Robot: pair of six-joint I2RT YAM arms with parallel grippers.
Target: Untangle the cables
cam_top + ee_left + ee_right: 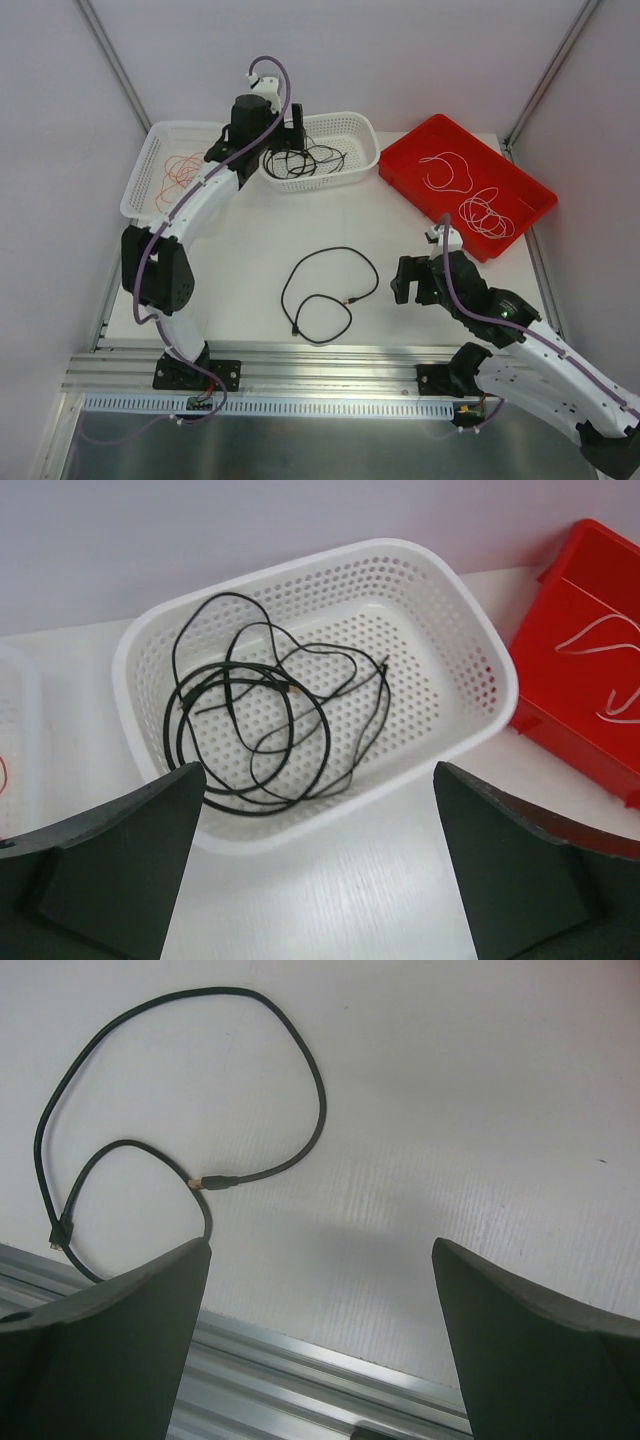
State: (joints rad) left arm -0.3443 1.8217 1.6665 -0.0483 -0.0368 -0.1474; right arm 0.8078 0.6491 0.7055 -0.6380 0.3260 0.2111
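A black cable [325,290] lies looped on the table's middle; it also shows in the right wrist view [180,1090]. More black cables [305,160] lie in a white basket [355,130], also in the left wrist view [270,730]. Red-orange wires [180,172] lie in the left white basket [140,180]. White wires [470,195] lie in a red tray [400,165]. My left gripper [285,140] is open and empty high above the left end of the basket with the black cables. My right gripper [408,282] is open and empty, right of the loose cable.
The aluminium rail [320,370] runs along the table's near edge, also in the right wrist view [300,1370]. The red tray also shows at the right of the left wrist view [590,660]. Frame posts stand at the back corners.
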